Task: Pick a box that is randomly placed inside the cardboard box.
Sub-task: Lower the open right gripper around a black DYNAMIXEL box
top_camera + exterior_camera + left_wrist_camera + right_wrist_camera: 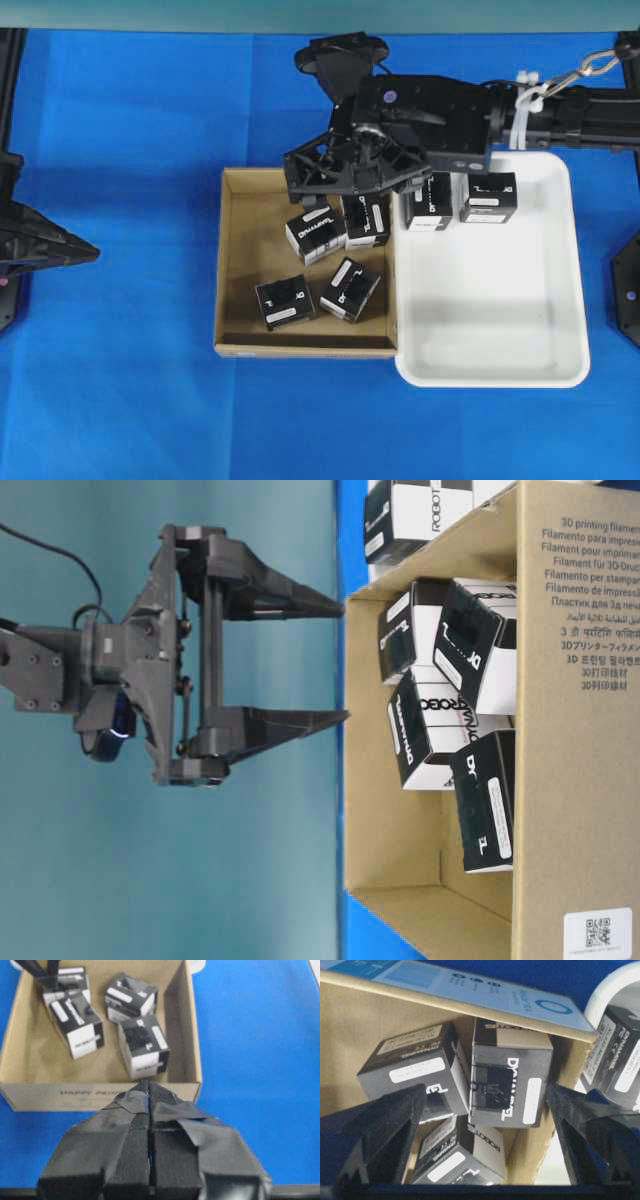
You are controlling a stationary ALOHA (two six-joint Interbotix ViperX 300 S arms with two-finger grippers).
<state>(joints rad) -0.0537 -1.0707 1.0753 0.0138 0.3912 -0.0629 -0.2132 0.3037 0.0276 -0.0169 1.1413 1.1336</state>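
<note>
The cardboard box holds several black boxes with white labels. One box leans in its far right corner, with another beside it. My right gripper hangs open just above these two. In the table-level view its fingertips stand wide apart at rim height, with nothing between them. In the right wrist view the corner box lies below the spread right gripper. My left gripper is shut and empty, high above the blue table short of the cardboard box's near wall.
A white tray stands against the cardboard box's right wall, with two black boxes at its far end. Two more black boxes lie in the near half of the cardboard box. Blue cloth covers the table.
</note>
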